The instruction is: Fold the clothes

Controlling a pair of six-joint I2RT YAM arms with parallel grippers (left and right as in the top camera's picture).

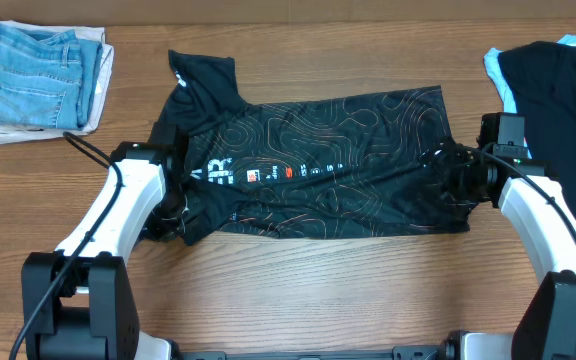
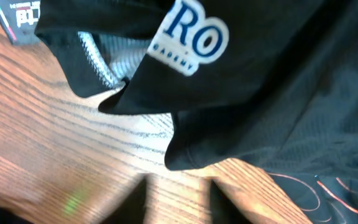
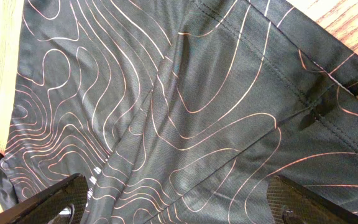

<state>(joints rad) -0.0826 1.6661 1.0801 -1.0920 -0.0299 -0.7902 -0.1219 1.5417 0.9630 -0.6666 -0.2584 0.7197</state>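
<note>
The black shirt (image 1: 348,150) with thin orange contour lines lies flat across the middle of the table, with its collar and sleeve at the left and a row of small logos along its middle. My left gripper (image 1: 173,188) is at the shirt's left end. In the left wrist view its fingers (image 2: 178,202) are nearly closed and empty over bare wood, just short of the shirt's edge (image 2: 278,81). My right gripper (image 1: 453,170) is at the shirt's right end. Its fingers (image 3: 179,208) are spread wide above the fabric (image 3: 166,93), holding nothing.
Folded light-blue jeans (image 1: 38,75) lie on a white cloth at the back left. Another dark garment with a light-blue edge (image 1: 558,90) lies at the back right, close to my right arm. Bare wooden table (image 1: 298,290) runs along the front.
</note>
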